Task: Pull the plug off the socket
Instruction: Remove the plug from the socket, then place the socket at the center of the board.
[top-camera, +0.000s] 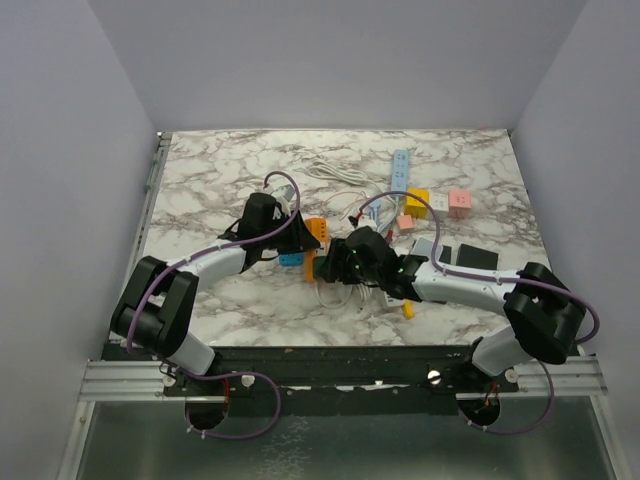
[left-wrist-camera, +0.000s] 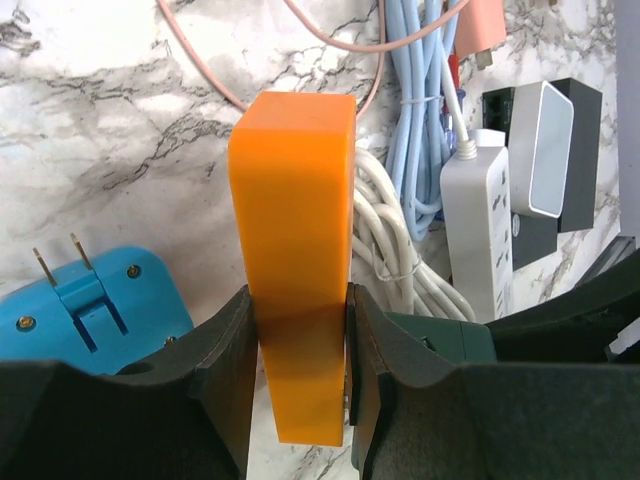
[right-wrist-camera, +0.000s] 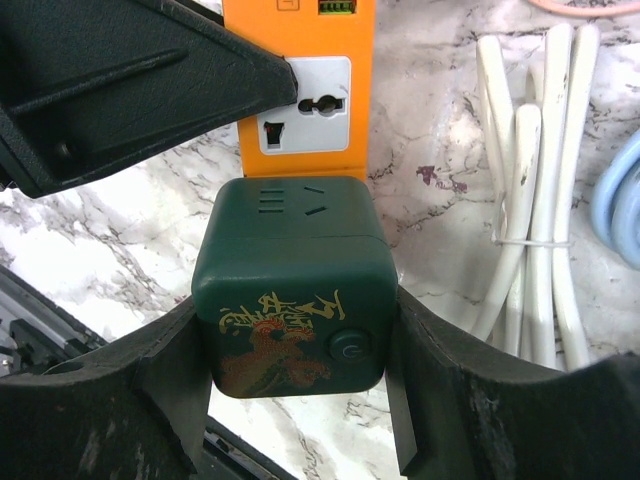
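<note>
An orange socket block (left-wrist-camera: 295, 230) stands between the pads of my left gripper (left-wrist-camera: 298, 390), which is shut on its lower part. It also shows in the top view (top-camera: 316, 232) and in the right wrist view (right-wrist-camera: 300, 100), with a white outlet face. A dark green cube plug (right-wrist-camera: 295, 285) with a gold and red dragon print and a power button butts against the orange block's near end. My right gripper (right-wrist-camera: 295, 400) is shut on the cube's two sides. I cannot tell whether the prongs are seated. The grippers meet at mid-table (top-camera: 335, 262).
A blue adapter (left-wrist-camera: 90, 300) with bare prongs lies left of the orange block. A bundled white cable (right-wrist-camera: 535, 200), light blue cable (left-wrist-camera: 415, 120) and white power strip (left-wrist-camera: 475, 230) lie to the right. Yellow (top-camera: 417, 203) and pink (top-camera: 459, 203) blocks sit farther back.
</note>
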